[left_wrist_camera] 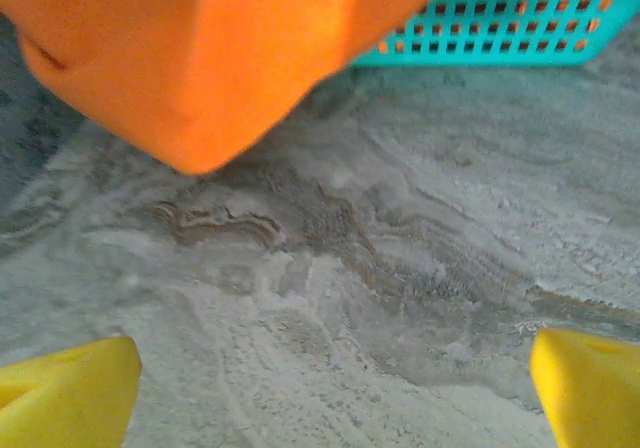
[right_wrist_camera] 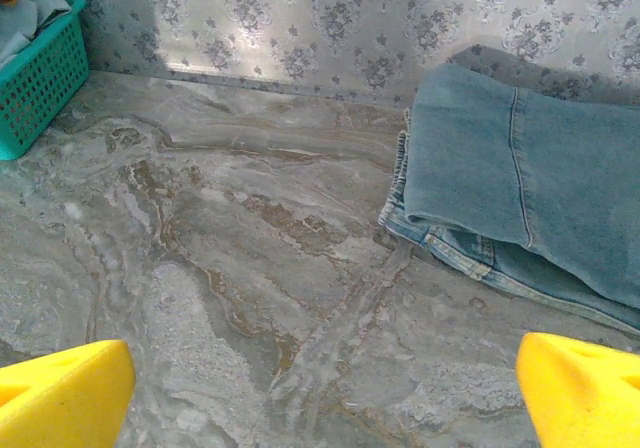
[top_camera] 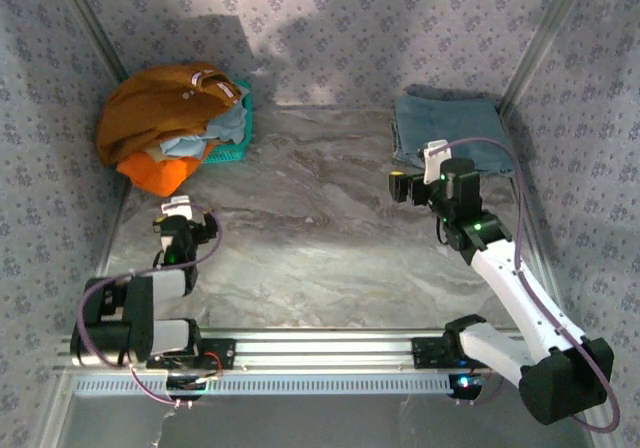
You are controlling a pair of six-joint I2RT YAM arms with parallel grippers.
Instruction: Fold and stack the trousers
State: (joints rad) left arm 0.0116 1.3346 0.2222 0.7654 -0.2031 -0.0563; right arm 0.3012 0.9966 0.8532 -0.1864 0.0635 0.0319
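Folded trousers lie on the surface; left tool and right tool both spread wide, holding nothing

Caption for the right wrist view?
Folded jeans lie on the table by the wall; open yellow fingers short of them.

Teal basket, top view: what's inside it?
A mustard-brown garment heaped over pale blue cloth, with orange cloth hanging out the near side. The basket floor and anything beneath are covered.
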